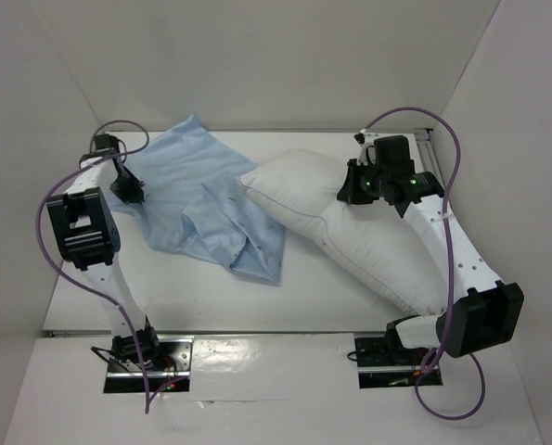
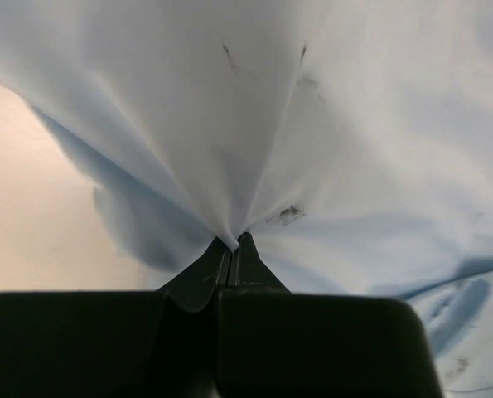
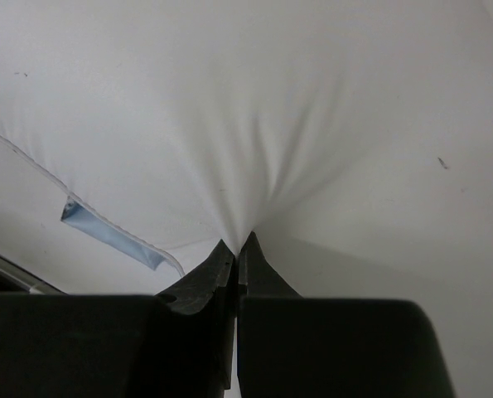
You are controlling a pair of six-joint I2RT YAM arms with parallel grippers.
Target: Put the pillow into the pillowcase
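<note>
The light blue pillowcase (image 1: 211,199) lies crumpled at the back left of the table. My left gripper (image 1: 127,190) pinches its left edge, jaws shut on a fold of blue cloth (image 2: 254,141) drawn to a point at my left gripper's tips (image 2: 234,240). The plump white pillow (image 1: 350,227) lies diagonally from the middle to the front right, one corner over the pillowcase. My right gripper (image 1: 354,193) is shut on the pillow's upper side; white fabric (image 3: 254,116) puckers into my right gripper's tips (image 3: 238,242).
White walls close the table in at the back and on both sides. Purple cables loop over each arm. A strip of blue pillowcase (image 3: 105,232) shows beside the pillow's seam in the right wrist view.
</note>
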